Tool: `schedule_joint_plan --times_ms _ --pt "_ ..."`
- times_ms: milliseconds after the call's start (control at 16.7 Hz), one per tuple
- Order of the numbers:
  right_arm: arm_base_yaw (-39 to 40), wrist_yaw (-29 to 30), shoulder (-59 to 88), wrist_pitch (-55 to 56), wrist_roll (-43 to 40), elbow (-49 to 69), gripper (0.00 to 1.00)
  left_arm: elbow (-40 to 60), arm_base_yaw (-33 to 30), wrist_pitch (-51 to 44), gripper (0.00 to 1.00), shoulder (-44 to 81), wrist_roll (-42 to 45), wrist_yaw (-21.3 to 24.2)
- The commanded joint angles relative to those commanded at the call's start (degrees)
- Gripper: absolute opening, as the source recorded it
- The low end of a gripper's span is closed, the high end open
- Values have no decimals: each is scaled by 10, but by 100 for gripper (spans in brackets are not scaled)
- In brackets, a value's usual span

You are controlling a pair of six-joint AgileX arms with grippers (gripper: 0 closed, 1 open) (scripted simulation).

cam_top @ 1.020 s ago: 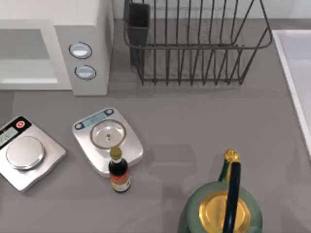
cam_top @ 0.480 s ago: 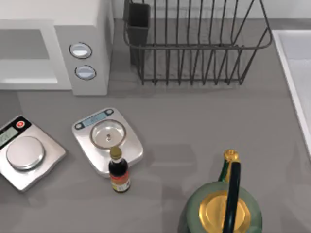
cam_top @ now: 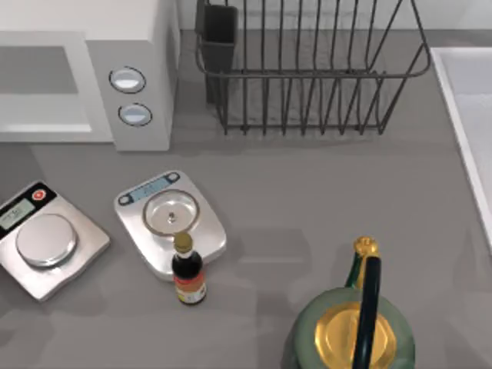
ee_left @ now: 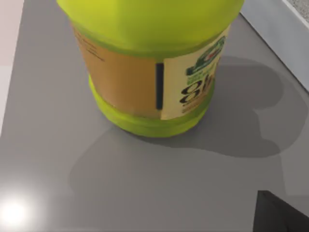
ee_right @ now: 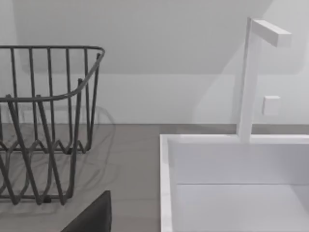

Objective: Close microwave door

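The microwave point(cam_top: 84, 73) stands at the far left of the table point(cam_top: 307, 200) in the top view, its grey cavity exposed beside a panel with two round dials point(cam_top: 127, 80). The microwave door cannot be made out in any view. In front of it lie two silver scales point(cam_top: 171, 219), with a small dark bottle point(cam_top: 187, 270) touching the right-hand one. A wire rack point(cam_top: 307, 69) stands at the far centre, and a green kettle point(cam_top: 354, 323) sits near the front edge.

The left wrist view shows a yellow-green jug point(ee_left: 154, 63) upright on the grey surface. The right wrist view shows the rack beside a white sink point(ee_right: 231, 183) with a faucet point(ee_right: 248, 77).

Whether either gripper is released or clenched cannot be told.
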Motion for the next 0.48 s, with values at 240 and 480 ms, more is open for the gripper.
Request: schedule_joint_plan --times_ms 240,480 --pt "0 0 0 0 0 0 100 -50 -64 16 0 -59 -59 -46" --pt "0 0 0 0 0 0 100 -112 -176 32 0 -148 -154 -100"
